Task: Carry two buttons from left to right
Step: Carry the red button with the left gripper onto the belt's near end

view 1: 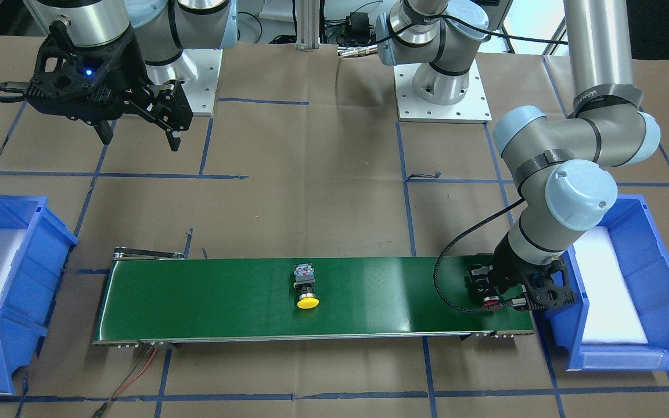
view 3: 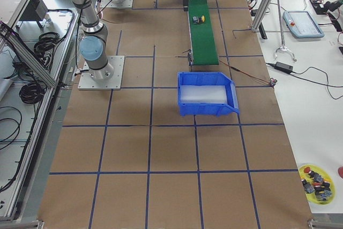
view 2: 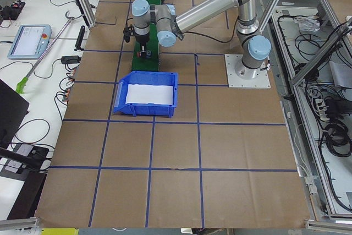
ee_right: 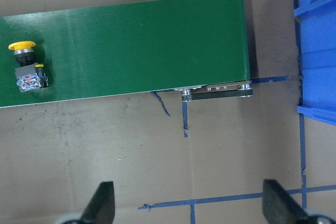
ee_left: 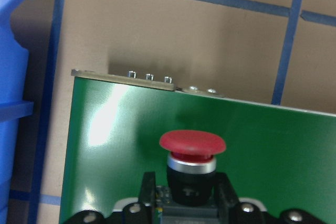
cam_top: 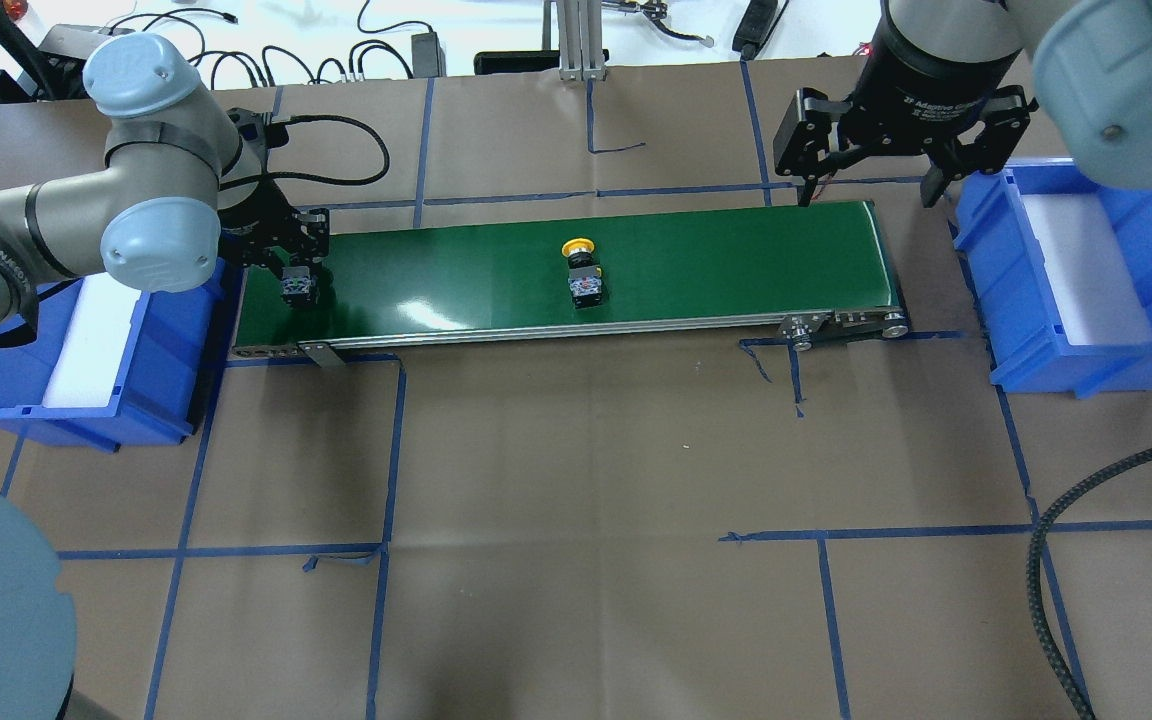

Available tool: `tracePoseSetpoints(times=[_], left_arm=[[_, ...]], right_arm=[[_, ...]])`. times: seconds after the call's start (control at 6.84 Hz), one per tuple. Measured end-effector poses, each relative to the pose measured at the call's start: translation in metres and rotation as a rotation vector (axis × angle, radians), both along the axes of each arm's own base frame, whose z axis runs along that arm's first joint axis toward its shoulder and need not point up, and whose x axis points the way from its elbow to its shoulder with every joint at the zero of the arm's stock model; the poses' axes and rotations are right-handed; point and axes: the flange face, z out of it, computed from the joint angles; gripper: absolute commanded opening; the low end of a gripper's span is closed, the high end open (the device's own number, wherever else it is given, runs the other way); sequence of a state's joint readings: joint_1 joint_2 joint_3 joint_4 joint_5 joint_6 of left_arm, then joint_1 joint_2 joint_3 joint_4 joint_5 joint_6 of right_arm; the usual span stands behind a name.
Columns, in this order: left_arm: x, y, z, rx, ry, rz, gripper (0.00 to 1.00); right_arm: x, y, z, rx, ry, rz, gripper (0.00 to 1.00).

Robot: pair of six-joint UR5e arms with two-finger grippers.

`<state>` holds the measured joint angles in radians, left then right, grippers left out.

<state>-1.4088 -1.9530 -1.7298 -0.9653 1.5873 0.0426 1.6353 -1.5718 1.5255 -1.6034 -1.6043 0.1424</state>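
Observation:
A red-capped button (ee_left: pixel 192 150) lies at the left end of the green conveyor belt (cam_top: pixel 736 260); its cap also shows in the front view (view 1: pixel 490 302). My left gripper (cam_top: pixel 296 275) is shut on the red button's body, with one finger (ee_left: pixel 148 187) on each side. The yellow-capped button (cam_top: pixel 583 270) lies on its side near the belt's middle (view 1: pixel 306 287), also seen from the right wrist (ee_right: pixel 26 66). My right gripper (cam_top: pixel 861 185) hangs open and holds nothing, high up just off the near edge of the belt's right end, away from both buttons.
A blue bin (cam_top: pixel 86 350) with a white liner stands at the belt's left end, just behind my left arm. A second blue bin (cam_top: pixel 1076 280) stands at the right end. A yellow dish (view 3: pixel 316 182) of spare parts lies far off on the side table.

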Motion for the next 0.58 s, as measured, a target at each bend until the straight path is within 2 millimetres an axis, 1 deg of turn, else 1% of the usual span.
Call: tracePoseSetpoints(times=[0.29, 0.44, 0.58], left_arm=[[0.0006, 0.0014, -0.0009, -0.002, -0.005, -0.001, 0.27], [0.0011, 0.0012, 0.0012, -0.009, -0.008, 0.000, 0.34], [0.0022, 0.0007, 0.0026, -0.017, -0.009, 0.001, 0.97]], right_arm=[[0.0009, 0.0003, -0.0016, 0.004, -0.003, 0.000, 1.00], [0.0010, 0.0004, -0.0014, 0.004, -0.003, 0.001, 1.00], [0.0010, 0.0001, 0.0000, 0.001, -0.003, 0.001, 1.00]])
